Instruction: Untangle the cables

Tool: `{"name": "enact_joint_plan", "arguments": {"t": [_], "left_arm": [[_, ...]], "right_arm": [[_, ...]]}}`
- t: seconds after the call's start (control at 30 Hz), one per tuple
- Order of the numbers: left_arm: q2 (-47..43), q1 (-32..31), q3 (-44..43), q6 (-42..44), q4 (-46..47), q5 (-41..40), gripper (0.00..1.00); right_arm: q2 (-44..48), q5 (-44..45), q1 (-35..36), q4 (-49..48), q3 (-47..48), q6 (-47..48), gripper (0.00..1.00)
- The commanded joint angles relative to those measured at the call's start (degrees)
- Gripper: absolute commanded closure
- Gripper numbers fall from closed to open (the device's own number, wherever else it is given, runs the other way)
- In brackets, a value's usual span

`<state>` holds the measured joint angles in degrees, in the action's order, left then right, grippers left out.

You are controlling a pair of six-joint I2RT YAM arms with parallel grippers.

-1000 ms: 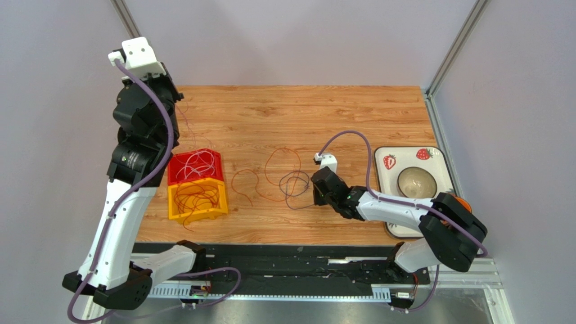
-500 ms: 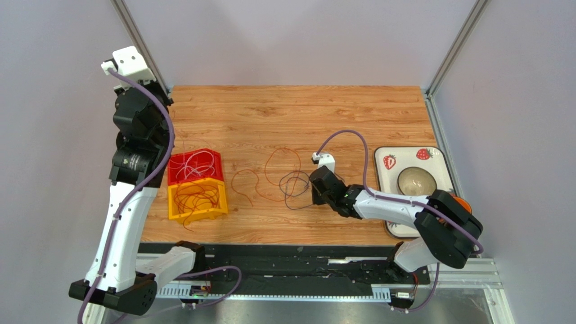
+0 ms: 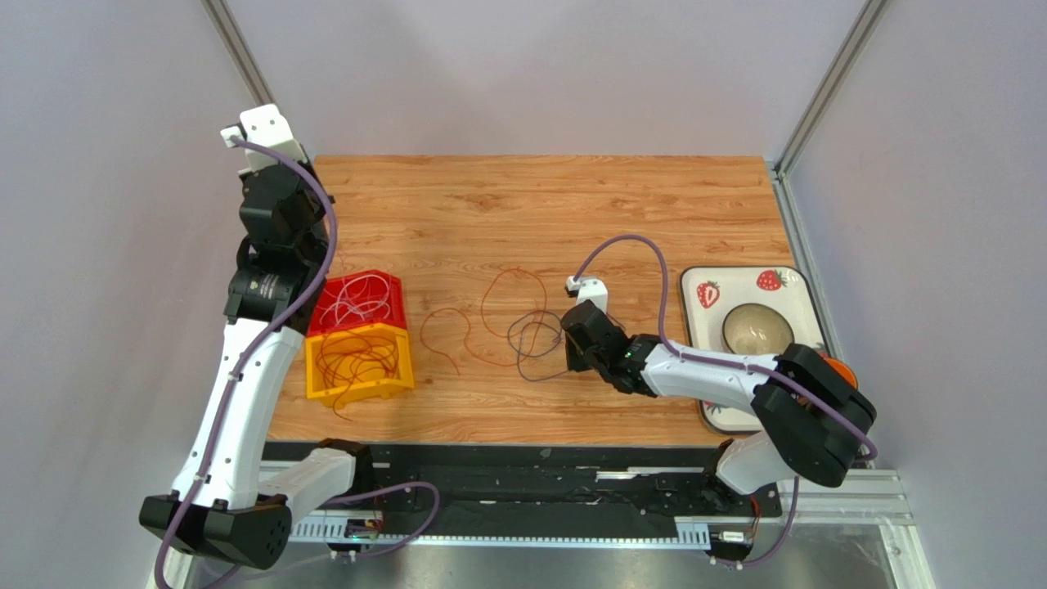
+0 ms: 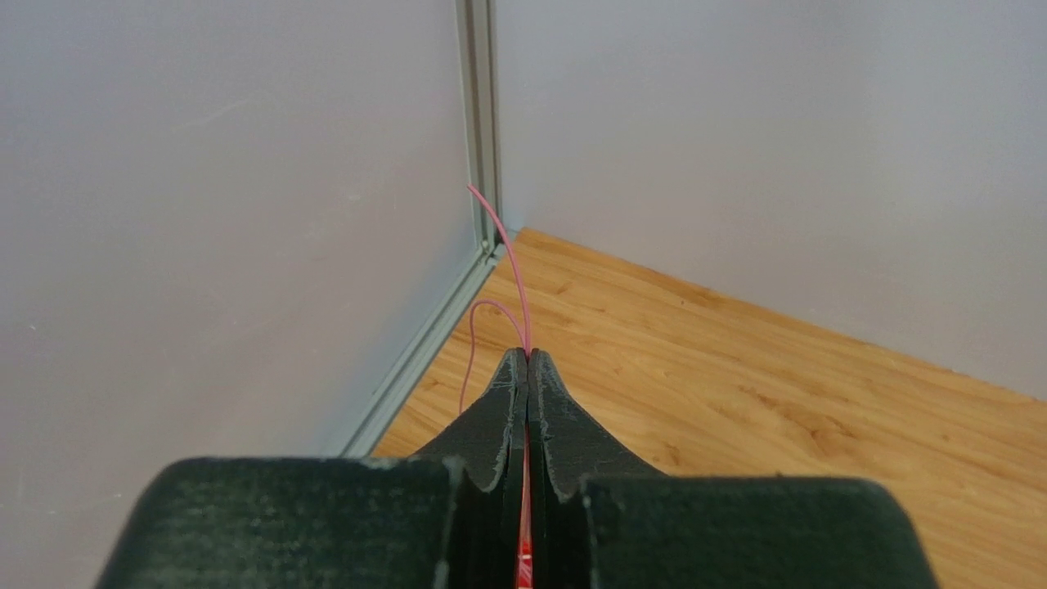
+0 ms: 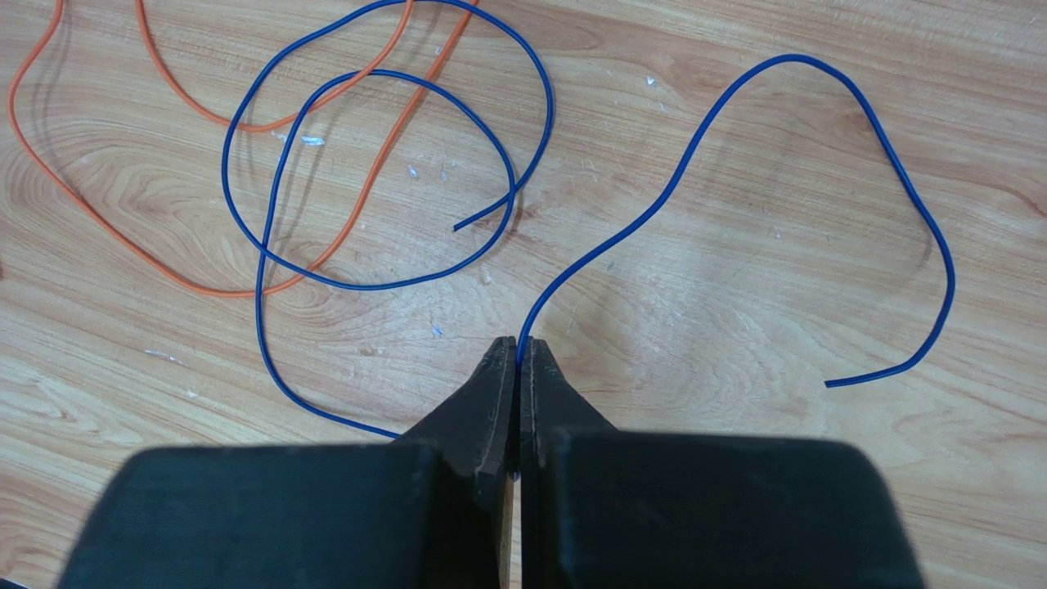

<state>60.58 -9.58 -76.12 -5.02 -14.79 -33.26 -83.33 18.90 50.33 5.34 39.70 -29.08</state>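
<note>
Right gripper [image 5: 517,354] is pressed shut on a blue cable [image 5: 799,57], pinched between the fingertips just over the wooden table [image 5: 762,307]. Its loops are spread ahead and to the left of the tips, crossed by an orange cable [image 5: 227,292]. Left gripper [image 4: 529,358] is held high by the table's far corner, closed on a thin pink cable [image 4: 506,252] rising ahead of its tips. More cables are piled beneath it in a red bin [image 3: 396,307] and an orange bin [image 3: 363,390].

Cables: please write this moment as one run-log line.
left gripper: shut on pink cable, high at far-left corner | right gripper: shut on blue cable, low over table | orange cable: loose on table
</note>
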Motion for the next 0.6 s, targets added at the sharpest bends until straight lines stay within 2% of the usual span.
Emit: {"name": "enact_joint_plan", "arguments": {"t": [0.0,0.2,0.43,0.57], "left_arm": [[-0.3,0.4,1.9,-3.2,2.5,2.1,1.00],[-1.1,0.4,5.2,-7.9,0.1,3.7,1.00],[-3.2,0.4,13.4,-13.7,-0.7,6.3,1.00],[-2.5,0.4,15.1,-15.3,-0.8,4.5,1.00]], "right_arm": [[-0.3,0.1,-0.1,-0.8,1.8,0.3,1.00],[0.0,0.1,-0.1,-1.1,1.5,0.4,1.00],[0.5,-0.1,0.0,-1.7,1.0,0.5,1.00],[1.2,-0.1,-0.1,-2.1,0.3,0.6,1.00]]}}
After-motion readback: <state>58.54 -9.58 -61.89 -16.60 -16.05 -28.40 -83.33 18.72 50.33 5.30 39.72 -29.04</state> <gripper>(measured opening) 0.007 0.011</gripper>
